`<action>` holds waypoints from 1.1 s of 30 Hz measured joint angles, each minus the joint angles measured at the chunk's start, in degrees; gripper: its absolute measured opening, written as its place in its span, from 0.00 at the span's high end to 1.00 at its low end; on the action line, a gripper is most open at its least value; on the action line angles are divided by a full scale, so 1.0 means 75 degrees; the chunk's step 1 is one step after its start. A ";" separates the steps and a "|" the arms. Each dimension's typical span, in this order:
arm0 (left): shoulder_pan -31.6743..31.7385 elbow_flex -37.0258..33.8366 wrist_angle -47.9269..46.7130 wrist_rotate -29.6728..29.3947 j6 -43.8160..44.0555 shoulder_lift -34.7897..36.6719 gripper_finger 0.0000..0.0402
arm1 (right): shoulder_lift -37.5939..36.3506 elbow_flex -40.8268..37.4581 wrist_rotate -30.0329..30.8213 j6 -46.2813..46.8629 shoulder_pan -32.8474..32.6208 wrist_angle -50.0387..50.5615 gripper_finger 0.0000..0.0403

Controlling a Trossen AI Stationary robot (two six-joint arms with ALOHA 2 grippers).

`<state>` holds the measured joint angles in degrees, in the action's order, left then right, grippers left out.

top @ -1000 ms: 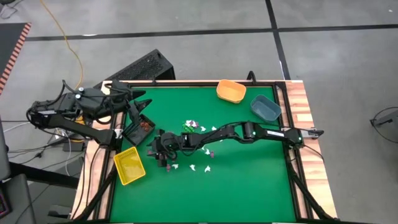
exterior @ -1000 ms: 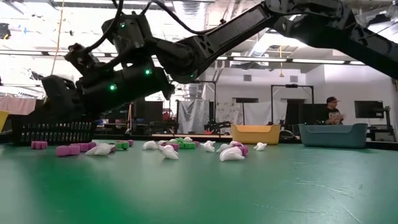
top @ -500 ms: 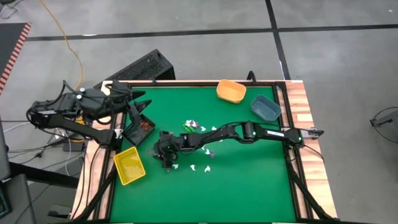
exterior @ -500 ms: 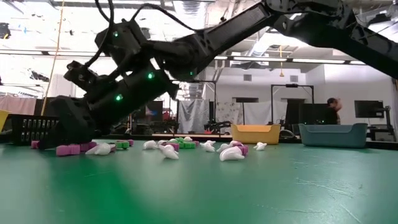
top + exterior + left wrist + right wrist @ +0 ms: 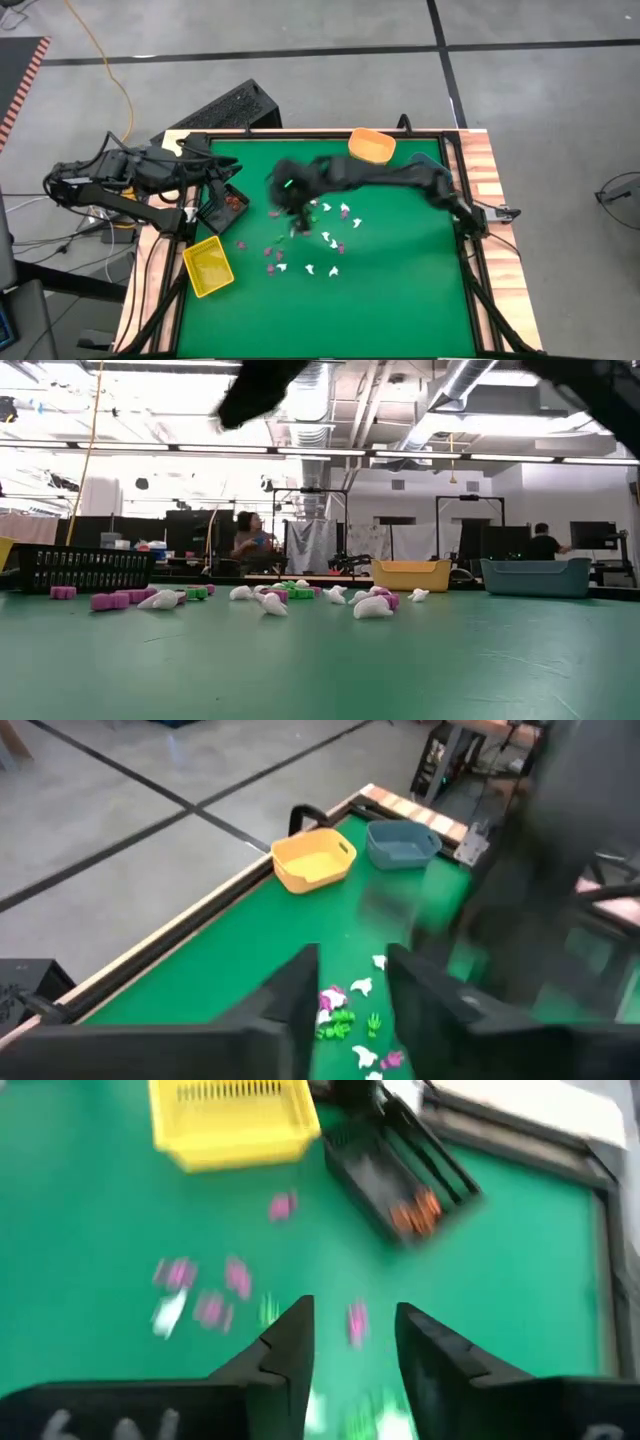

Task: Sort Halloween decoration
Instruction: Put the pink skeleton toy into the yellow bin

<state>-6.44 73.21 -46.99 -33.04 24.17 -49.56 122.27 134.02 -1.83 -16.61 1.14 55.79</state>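
The Halloween decoration lies loose on the green mat: white, purple and green trinkets (image 5: 310, 240), which the low view shows as a row (image 5: 270, 600). Reddish-brown ones (image 5: 236, 200) lie in the black bin (image 5: 218, 210). My right gripper (image 5: 350, 1308) hangs blurred high above the mat (image 5: 287, 195), over the left part of the trinket cluster. It is open, and purple trinkets (image 5: 205, 1295) show on the mat below it. My left gripper (image 5: 350, 955) waits at the table's left edge by the black bin (image 5: 225, 178), open with nothing between its fingers.
A yellow bin (image 5: 208, 266) stands at the near left. An orange bin (image 5: 372, 146) and a blue bin (image 5: 400, 842) stand at the far right. A wooden rim (image 5: 482, 160) frames the mat. People show in the room behind the table (image 5: 250, 540).
My right gripper has risen fast from the purple trinkets beside the yellow bin, going up and toward the table's far edge, and its arm has folded back to the right. Purple and white trinkets that it covered now show on the mat.
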 joint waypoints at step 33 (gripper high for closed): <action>-0.0809 0.0000 -0.4147 0.3518 0.6253 -0.5843 1.00 | -0.4636 -0.0006 0.4478 0.3146 -0.0748 0.4197 1.00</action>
<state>-12.50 73.21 -78.10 -6.65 71.06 -93.38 87.49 133.97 31.76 6.99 -4.47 87.26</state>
